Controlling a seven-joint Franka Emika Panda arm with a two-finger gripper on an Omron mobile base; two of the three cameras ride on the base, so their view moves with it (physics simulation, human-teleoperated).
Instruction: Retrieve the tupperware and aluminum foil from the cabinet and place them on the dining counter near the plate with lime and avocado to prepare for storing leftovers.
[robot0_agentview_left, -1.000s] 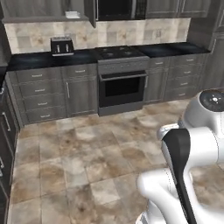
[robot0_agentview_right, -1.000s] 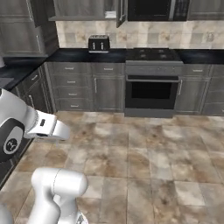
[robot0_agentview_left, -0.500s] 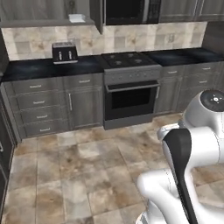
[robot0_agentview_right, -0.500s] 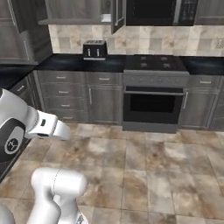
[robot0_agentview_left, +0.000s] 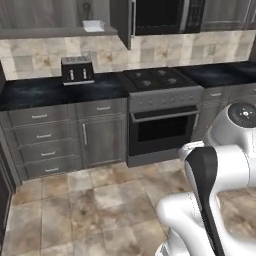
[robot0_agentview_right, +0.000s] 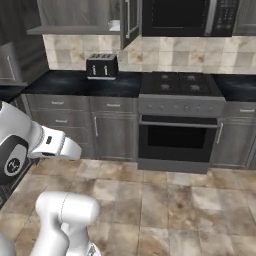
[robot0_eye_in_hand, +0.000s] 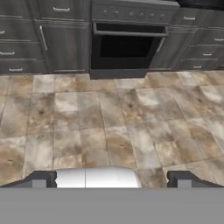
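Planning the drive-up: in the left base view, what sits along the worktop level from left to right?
Drawers → toaster → stove → more drawers, partly behind the arm.

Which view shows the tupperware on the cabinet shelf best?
The left base view: the tupperware sits in plain sight on the cabinet shelf board, above the toaster. In the right base view the open cabinet door covers most of that spot, leaving at best a pale sliver. The hand view looks down at the floor and oven.
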